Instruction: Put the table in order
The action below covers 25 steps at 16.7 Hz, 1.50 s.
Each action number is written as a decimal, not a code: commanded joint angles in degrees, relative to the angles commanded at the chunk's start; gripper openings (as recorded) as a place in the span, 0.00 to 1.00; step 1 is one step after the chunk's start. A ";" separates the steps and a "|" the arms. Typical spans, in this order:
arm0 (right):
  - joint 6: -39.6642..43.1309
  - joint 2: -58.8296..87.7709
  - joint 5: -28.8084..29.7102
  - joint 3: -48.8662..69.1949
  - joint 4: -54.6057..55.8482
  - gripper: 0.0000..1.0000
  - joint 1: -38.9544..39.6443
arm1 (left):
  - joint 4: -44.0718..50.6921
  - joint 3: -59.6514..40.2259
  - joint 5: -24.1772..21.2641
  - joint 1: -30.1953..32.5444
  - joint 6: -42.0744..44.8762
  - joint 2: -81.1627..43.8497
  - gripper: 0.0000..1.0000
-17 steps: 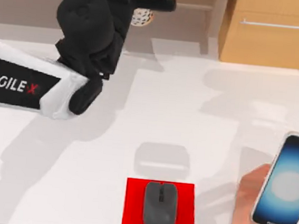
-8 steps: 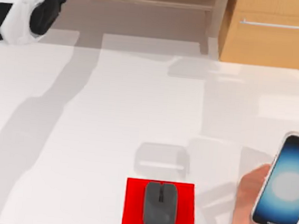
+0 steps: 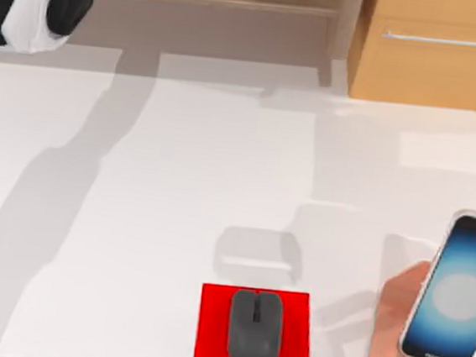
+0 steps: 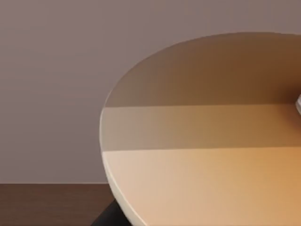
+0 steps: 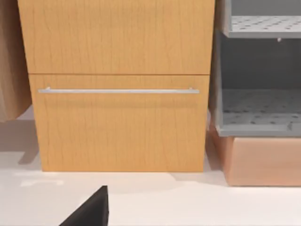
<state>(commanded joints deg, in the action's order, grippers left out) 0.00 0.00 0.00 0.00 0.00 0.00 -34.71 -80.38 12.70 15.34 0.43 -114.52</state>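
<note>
Barely any readable text. On my left arm [image 3: 27, 6], at the top view's upper left corner, I see a black label panel with part of a red "X" at the frame edge. The phone [image 3: 455, 292] on its stand carries tiny marks at screen top and bottom, too small to read.

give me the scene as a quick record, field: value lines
table: white top, lit with arm shadows
mouse: dark grey, lying on the red mat at the near edge
phone: screen lit, leaning on a pink stand at the right side
cabinet: light wood with metal bar handle, at the far right
left arm: white and black link at the far left corner
</note>
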 joint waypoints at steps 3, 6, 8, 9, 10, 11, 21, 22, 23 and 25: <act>0.00 0.00 0.00 0.00 0.00 1.00 0.00 | -0.13 0.19 0.13 0.27 0.05 0.28 0.00; 0.00 0.00 0.00 0.00 0.00 1.00 0.00 | -0.03 0.07 0.05 0.20 -0.06 0.40 0.00; 0.00 0.00 0.00 0.00 0.00 1.00 0.00 | -0.28 -0.14 0.02 0.05 0.04 0.42 0.00; 0.00 0.00 0.00 0.00 0.00 1.00 0.00 | -0.19 -0.13 0.00 0.00 0.06 0.22 0.00; 0.00 0.00 0.00 0.00 0.00 1.00 0.00 | 0.00 0.00 0.00 0.00 0.00 0.00 0.00; 0.00 0.00 0.00 0.00 0.00 1.00 0.00 | 0.00 0.00 0.00 0.00 0.00 0.00 0.00; 0.00 0.00 0.00 0.00 0.00 1.00 0.00 | 0.00 0.00 0.00 0.00 0.00 0.00 0.60; 0.00 0.00 0.00 0.00 0.00 1.00 0.00 | 0.00 0.00 0.00 0.00 0.00 0.00 0.68; 0.00 0.00 0.00 0.00 0.00 1.00 0.00 | 0.00 0.00 0.00 0.00 0.00 0.00 0.75; 0.00 0.00 0.00 0.00 0.00 1.00 0.00 | 0.00 0.00 0.00 0.00 0.00 0.00 0.90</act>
<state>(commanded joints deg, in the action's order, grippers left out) 0.00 0.00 0.00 0.00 0.00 0.00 -34.71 -80.38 12.69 15.34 0.43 -114.52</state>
